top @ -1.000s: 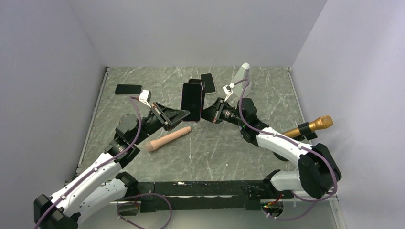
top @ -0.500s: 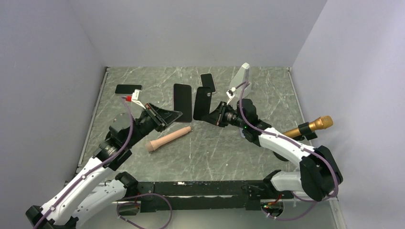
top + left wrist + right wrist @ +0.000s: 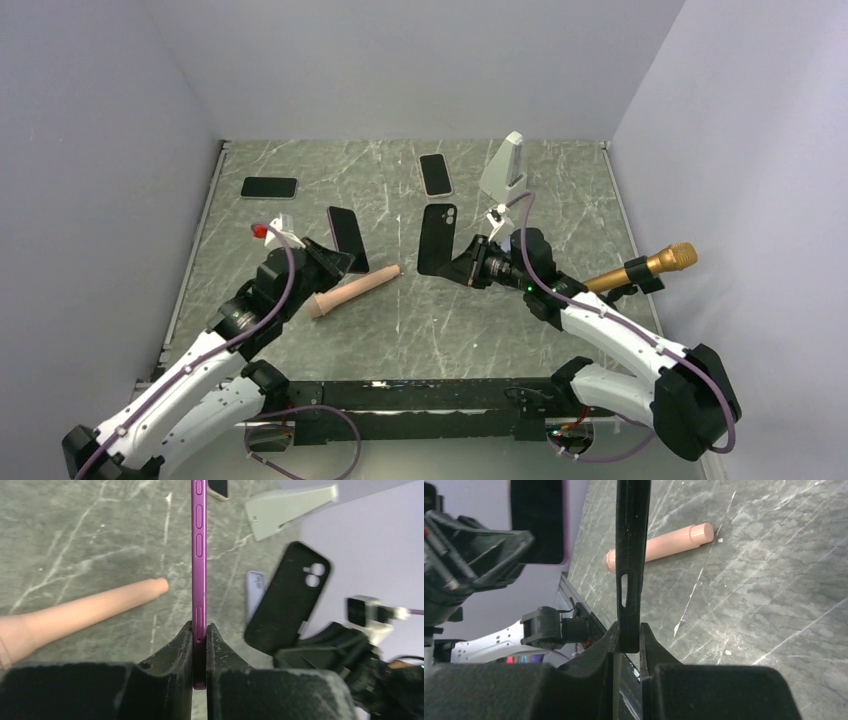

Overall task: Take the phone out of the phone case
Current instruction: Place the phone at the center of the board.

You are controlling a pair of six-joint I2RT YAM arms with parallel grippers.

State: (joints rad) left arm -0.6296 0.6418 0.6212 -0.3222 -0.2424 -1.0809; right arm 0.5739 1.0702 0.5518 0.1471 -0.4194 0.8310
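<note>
I see my left claw (image 3: 199,632) pinching the purple phone (image 3: 198,550) and my right claw (image 3: 628,632) pinching the empty black case (image 3: 632,535). The 2 are apart, so I think only putting down is left.

The phone (image 3: 347,238) is left of the phone case (image 3: 437,238), well apart, with a cylinder (image 3: 355,291) lying on the table (image 3: 480,330) at the phone's near side.

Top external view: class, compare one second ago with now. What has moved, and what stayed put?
The left gripper pulled the purple phone back left, out of the black case, which the right gripper drew back right; both remain gripped. The peach cylinder, grey stand and gold microphone stayed put.
</note>
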